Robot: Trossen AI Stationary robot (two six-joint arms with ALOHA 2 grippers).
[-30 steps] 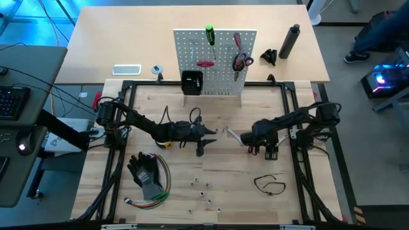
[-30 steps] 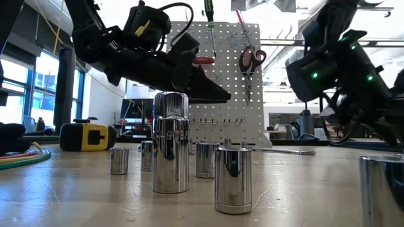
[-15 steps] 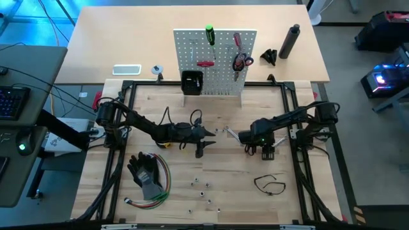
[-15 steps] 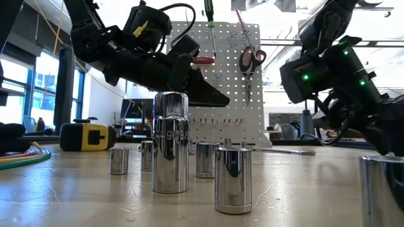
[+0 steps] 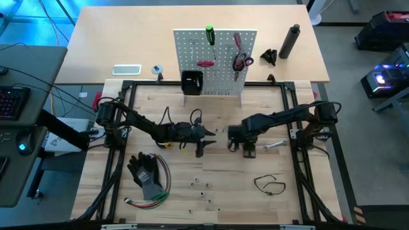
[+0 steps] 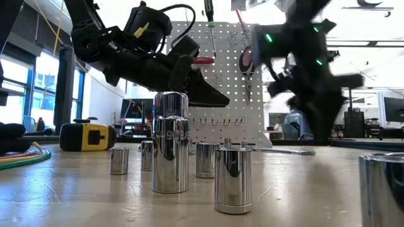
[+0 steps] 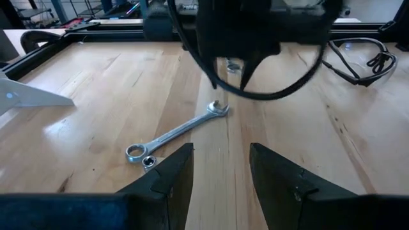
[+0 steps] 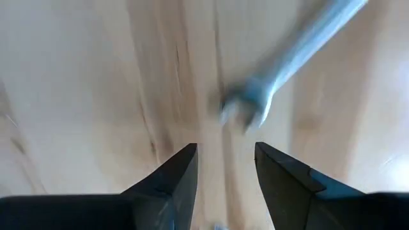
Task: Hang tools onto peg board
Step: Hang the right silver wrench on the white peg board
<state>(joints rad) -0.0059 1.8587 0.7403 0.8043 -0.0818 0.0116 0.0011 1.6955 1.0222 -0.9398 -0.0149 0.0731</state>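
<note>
Wooden worktop [image 5: 211, 207] mid-frame: my right gripper [image 5: 243, 145], jaws apart and empty, hovers over the wrench [image 7: 177, 130]; next, descend and clamp it. Left gripper [image 5: 200, 142] waits, jaws parted.

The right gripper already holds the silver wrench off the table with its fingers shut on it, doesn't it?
Not quite: the right gripper is open and empty, and the silver wrench lies flat on the table. The right wrist view shows the gap between its fingers.
</note>
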